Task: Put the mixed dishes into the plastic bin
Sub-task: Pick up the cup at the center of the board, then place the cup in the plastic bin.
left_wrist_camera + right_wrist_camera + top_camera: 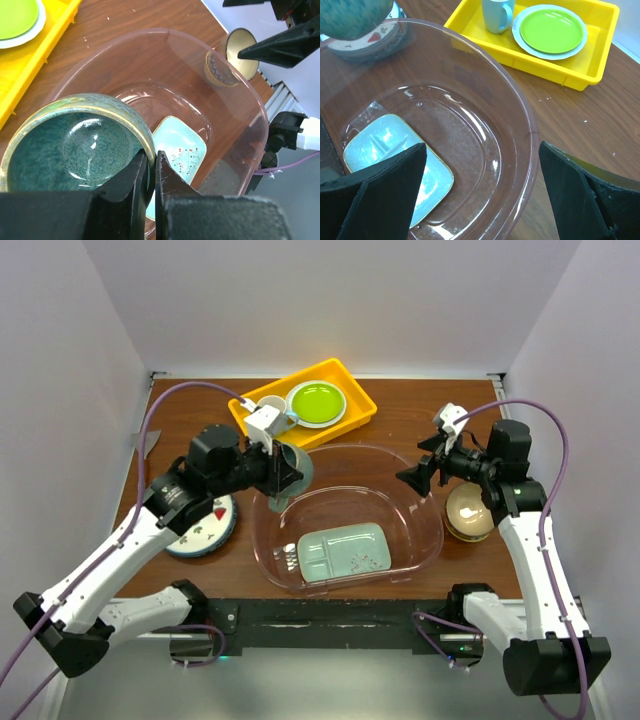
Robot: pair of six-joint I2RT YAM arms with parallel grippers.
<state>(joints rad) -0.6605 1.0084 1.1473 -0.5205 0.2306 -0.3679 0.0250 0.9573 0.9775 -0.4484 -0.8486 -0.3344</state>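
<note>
1. Bright, even light from above fills the top view. The plastic bin (345,502) casts only a faint, soft shadow on the table (400,410) around it.
2. White glare streaks lie on the bin's clear floor in both wrist views.
3. Over the bin's rim, the dark teal mug (75,145) carries a glossy highlight inside.
4. Closest to each wrist lens, in front of the bin, the left gripper (152,172) and right gripper (482,146) look black, soft-focused and without detail.

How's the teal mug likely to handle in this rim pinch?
The mug looks glazed and shiny, so it may slip in the left pincer. Gripped by one wall only, it could tilt. Probably ceramic: lower it into the bin, don't drop.
</note>
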